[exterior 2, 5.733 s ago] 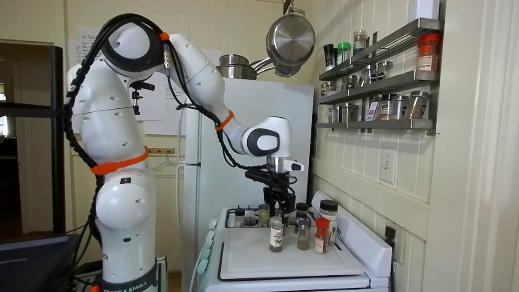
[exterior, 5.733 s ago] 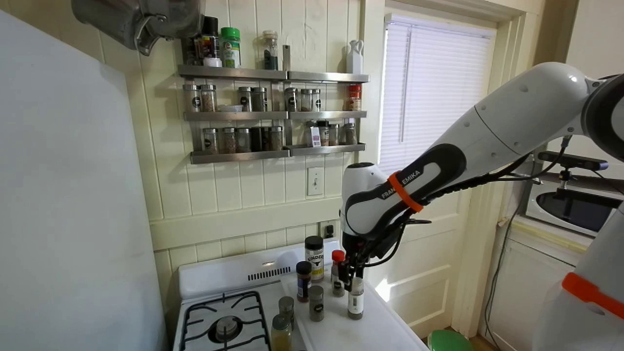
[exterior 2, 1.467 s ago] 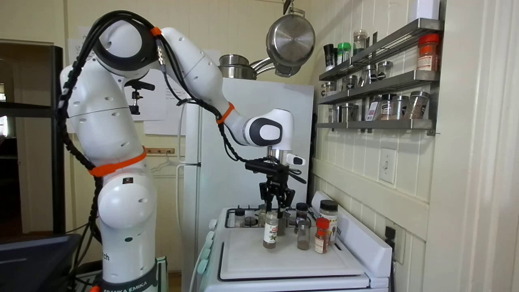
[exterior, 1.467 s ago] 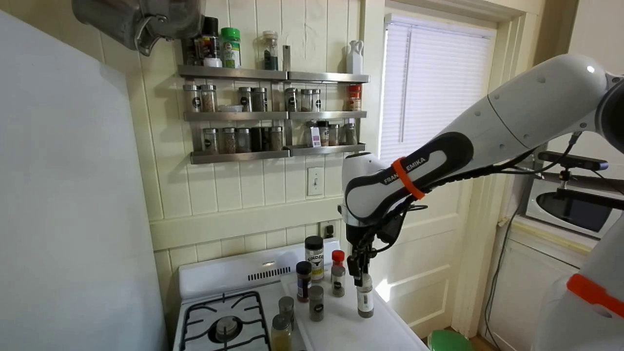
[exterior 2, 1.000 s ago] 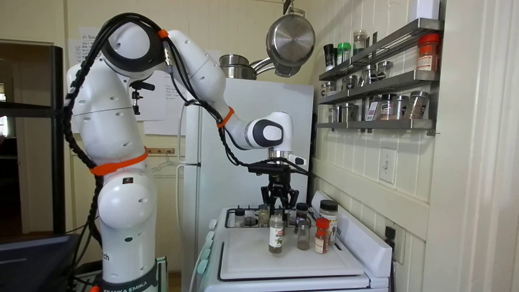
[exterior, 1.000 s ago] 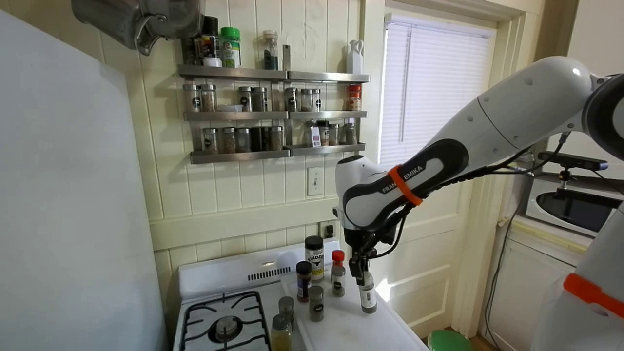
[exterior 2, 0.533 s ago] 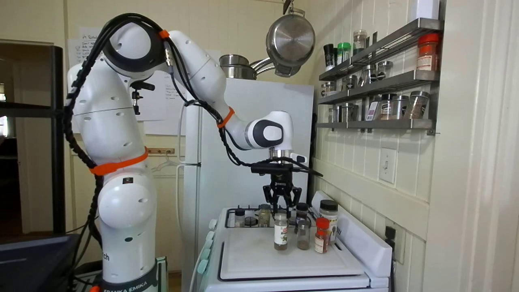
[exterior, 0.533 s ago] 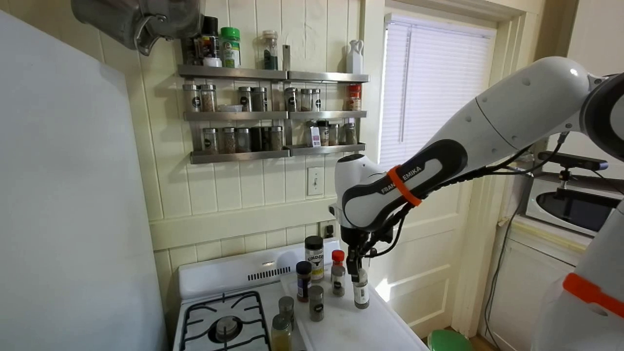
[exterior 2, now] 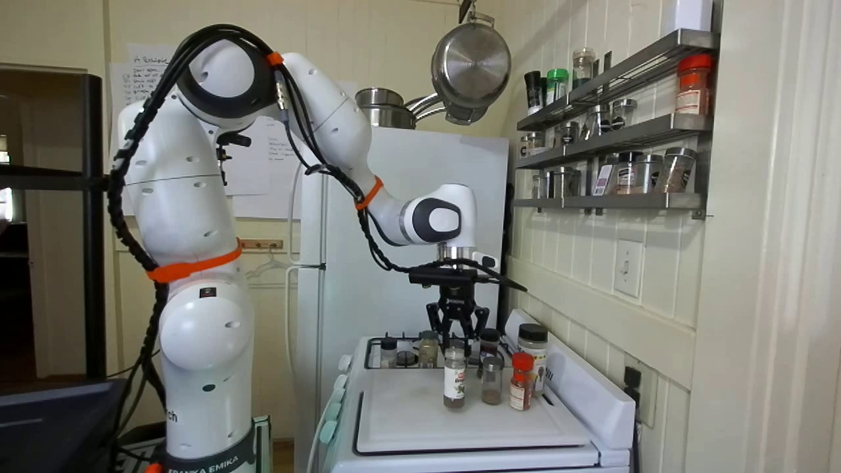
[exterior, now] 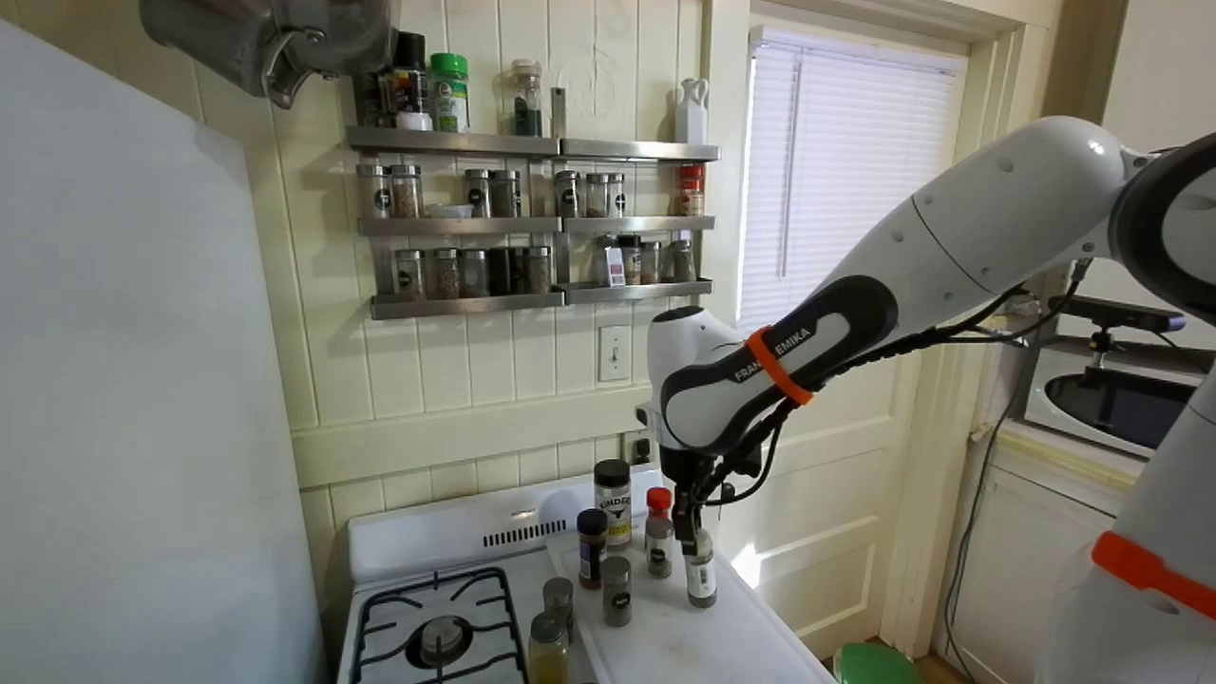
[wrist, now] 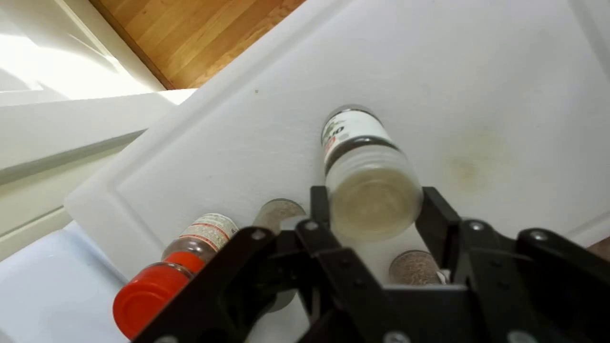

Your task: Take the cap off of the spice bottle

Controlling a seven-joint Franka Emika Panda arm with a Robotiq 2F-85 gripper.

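Note:
The spice bottle (wrist: 355, 128) is clear with a white label and dark contents. It stands nearly upright on the white board (wrist: 267, 124) over the stove, and it shows in both exterior views (exterior: 701, 578) (exterior 2: 454, 381). Its pale translucent cap (wrist: 374, 214) is on top, towards my wrist camera. My gripper (wrist: 375, 202) points down with one finger touching each side of the cap, shut on it. In the exterior views the gripper (exterior: 692, 540) (exterior 2: 456, 341) is at the bottle's top, and the contact there is too small to see.
A red-capped bottle (wrist: 147, 295) and a glass jar (exterior 2: 491, 384) stand close by. A grey jar (exterior: 617, 594), a black-capped bottle (exterior: 592, 551) and a large black-lidded container (exterior: 614, 503) stand behind. A burner grate (exterior: 442, 636) and a raised stove back (exterior: 446, 527) lie beyond.
The bottle has shifted on the board along with my gripper. It was nearly upright about one second ago and still is now. The wrist has turned since the oldest frames.

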